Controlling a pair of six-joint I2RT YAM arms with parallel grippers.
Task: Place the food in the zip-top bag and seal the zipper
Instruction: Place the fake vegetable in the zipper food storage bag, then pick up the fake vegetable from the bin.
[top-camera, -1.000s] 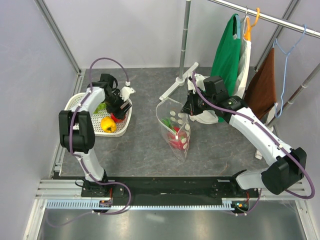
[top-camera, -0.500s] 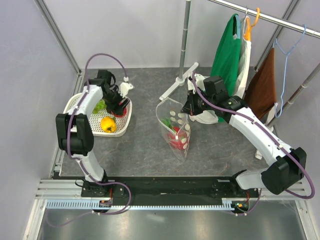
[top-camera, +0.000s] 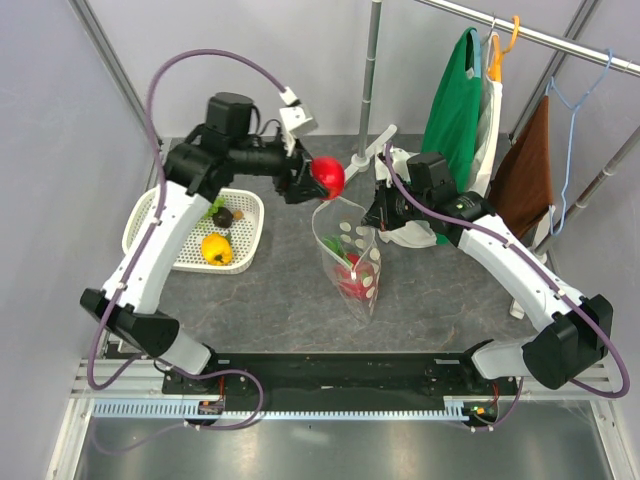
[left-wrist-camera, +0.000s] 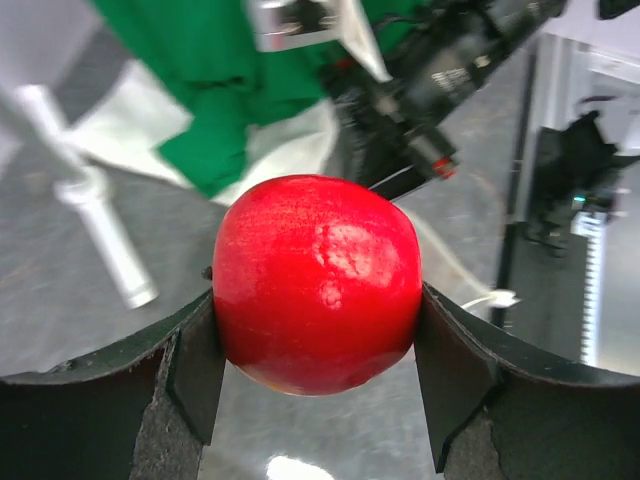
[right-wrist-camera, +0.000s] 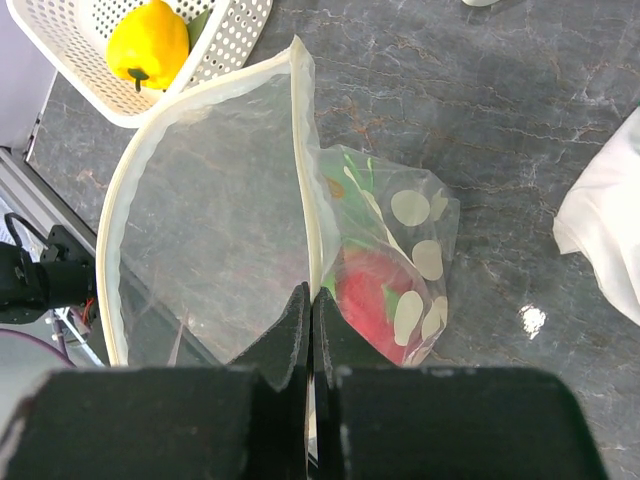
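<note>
Left pincer (top-camera: 318, 181) squeezes the red fruit (top-camera: 328, 176) across its widest part: smooth, rigid, likely light, so it could slip. Just below it the floppy zip-top bag (top-camera: 352, 262) gapes, right pincer (right-wrist-camera: 310, 312) clamped on its zipper strip (right-wrist-camera: 303, 150).

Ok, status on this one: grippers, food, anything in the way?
Left gripper shut on red apple, near zip-top bag mouth. Right gripper shut on bag rim, mouth open. One red food bagged; yellow one in basket. Nothing blocking.
</note>
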